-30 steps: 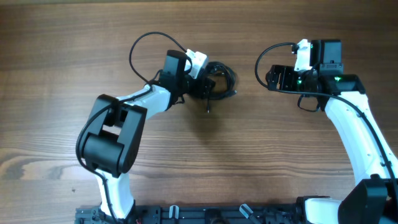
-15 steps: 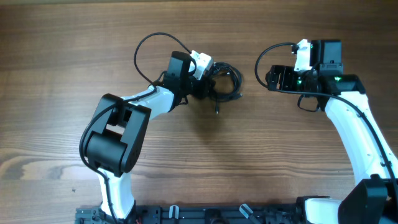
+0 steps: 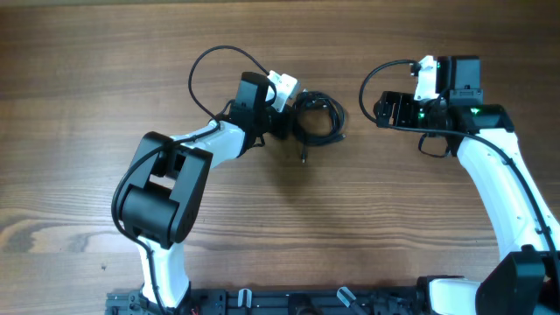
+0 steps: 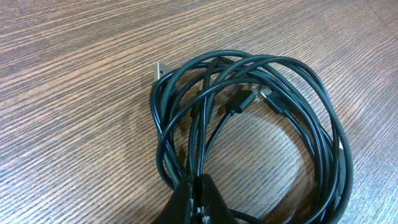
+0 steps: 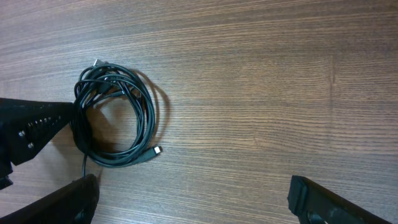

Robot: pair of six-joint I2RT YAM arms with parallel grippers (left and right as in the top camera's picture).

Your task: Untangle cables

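Cables (image 3: 331, 122) seemingly pinched by low left gripper (image 4: 198, 190).

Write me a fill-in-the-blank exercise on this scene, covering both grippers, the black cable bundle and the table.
1. The left gripper is ___ on the coil of thin black cables.
2. The right gripper is open and holds ___.
3. The coil lies on a brown ___ table.
4. Seen from overhead, the coil lies ___ the two grippers.

Missing words: shut; nothing; wooden; between.
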